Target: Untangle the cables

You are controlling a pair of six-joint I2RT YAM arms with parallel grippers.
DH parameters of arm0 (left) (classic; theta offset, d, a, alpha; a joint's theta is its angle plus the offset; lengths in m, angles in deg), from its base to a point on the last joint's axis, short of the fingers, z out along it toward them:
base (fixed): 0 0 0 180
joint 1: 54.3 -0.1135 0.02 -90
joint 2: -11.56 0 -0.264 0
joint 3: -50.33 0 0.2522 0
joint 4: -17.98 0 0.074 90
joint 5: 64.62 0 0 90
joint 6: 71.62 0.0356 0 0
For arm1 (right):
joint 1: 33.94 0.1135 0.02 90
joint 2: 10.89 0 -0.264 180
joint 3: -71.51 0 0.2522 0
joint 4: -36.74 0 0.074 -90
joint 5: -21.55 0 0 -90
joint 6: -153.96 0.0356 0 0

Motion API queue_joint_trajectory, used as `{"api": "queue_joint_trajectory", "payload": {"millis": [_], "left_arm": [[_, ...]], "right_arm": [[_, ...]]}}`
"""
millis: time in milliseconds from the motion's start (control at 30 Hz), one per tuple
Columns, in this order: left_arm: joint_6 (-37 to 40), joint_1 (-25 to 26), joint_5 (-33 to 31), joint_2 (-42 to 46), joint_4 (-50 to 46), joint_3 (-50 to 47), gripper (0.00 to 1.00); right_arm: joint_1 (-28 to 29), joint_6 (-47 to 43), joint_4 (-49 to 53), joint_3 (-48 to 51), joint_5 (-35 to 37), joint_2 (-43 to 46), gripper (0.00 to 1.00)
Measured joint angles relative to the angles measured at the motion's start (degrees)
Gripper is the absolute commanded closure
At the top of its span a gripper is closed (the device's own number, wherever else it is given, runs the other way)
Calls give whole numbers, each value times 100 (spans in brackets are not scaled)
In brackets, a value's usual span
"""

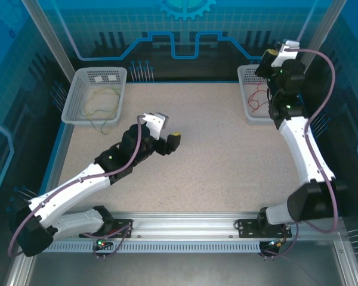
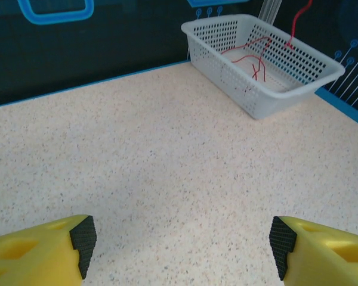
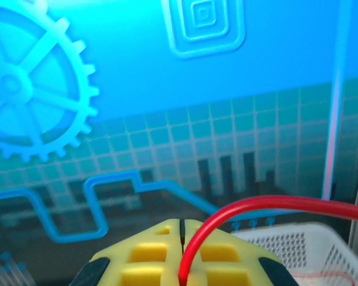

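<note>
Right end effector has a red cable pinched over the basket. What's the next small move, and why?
Probably open the right end effector. It is shut on the red cable, which trails toward the right basket, where more red strands lie crossed; letting go should drop this one in there. The left end effector hangs open and empty.

two baskets (image 1: 71, 102), two arms (image 1: 77, 186), two tools (image 2: 181, 243), maybe two red cables (image 2: 251, 59), several yellow-green cables (image 1: 101, 102)
</note>
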Motion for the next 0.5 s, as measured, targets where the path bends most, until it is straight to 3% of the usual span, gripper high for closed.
{"api": "queue_joint_trajectory", "payload": {"millis": [300,500], "left_arm": [[52,92,-105,323,452,-201,20],[120,96,-114,341,691,-358,20]], "right_arm": [[-566,-782,-3871,1307,295,-1523,100],[-863,-723,-5180,1384,634,-2479,100]]}}
